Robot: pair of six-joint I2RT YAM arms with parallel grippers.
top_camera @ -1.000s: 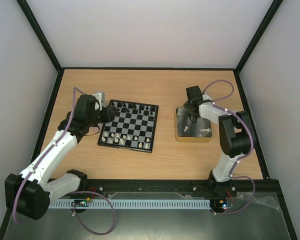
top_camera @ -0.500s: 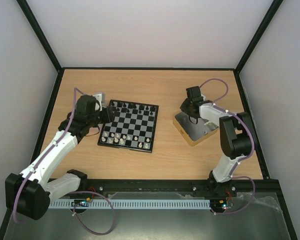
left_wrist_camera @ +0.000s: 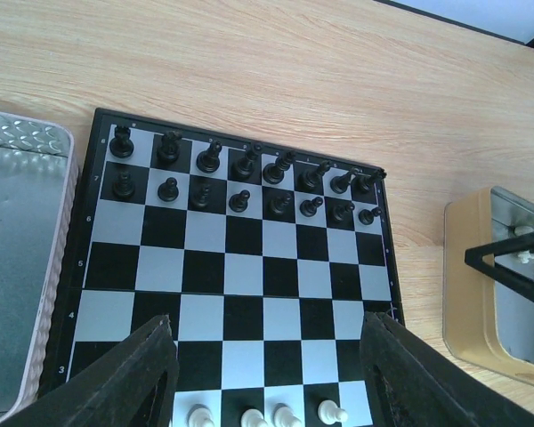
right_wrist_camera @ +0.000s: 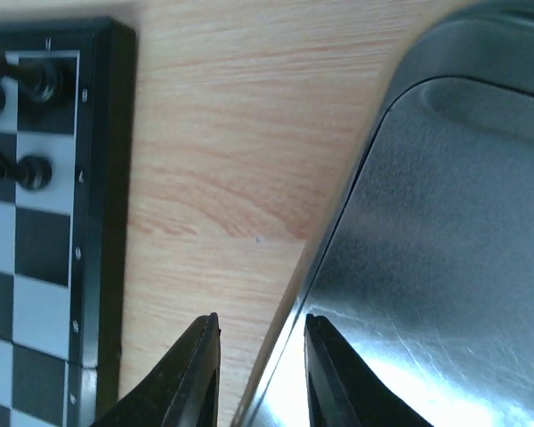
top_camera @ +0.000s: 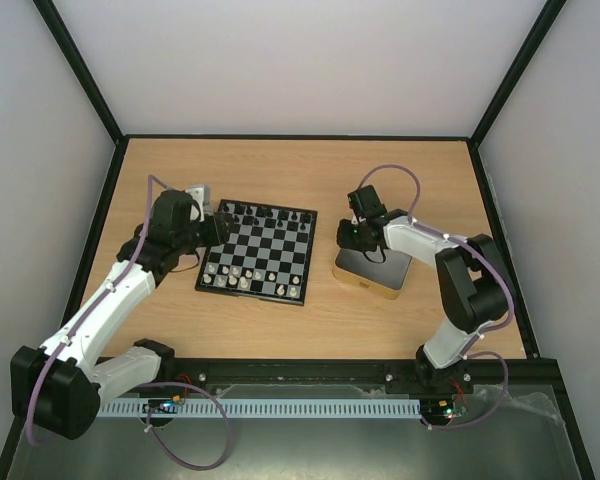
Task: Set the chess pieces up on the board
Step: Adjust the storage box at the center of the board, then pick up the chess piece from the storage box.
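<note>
The board lies left of centre, with black pieces along its far rows and white chess pieces along its near rows. My left gripper hovers over the board's left edge. In the left wrist view it stands open above the board, and a row of white pieces shows below the gap. My right gripper is open around the left wall of the gold-sided tin. Its fingers straddle the tin's rim. Two white pieces show inside the tin.
A grey metal tray lies just left of the board. The tin sits skewed, close to the board's right edge. Bare wood lies beyond the board, and black frame rails bound the table.
My right gripper has dragged the tin left toward the board, turning it. The left arm has stayed still.
</note>
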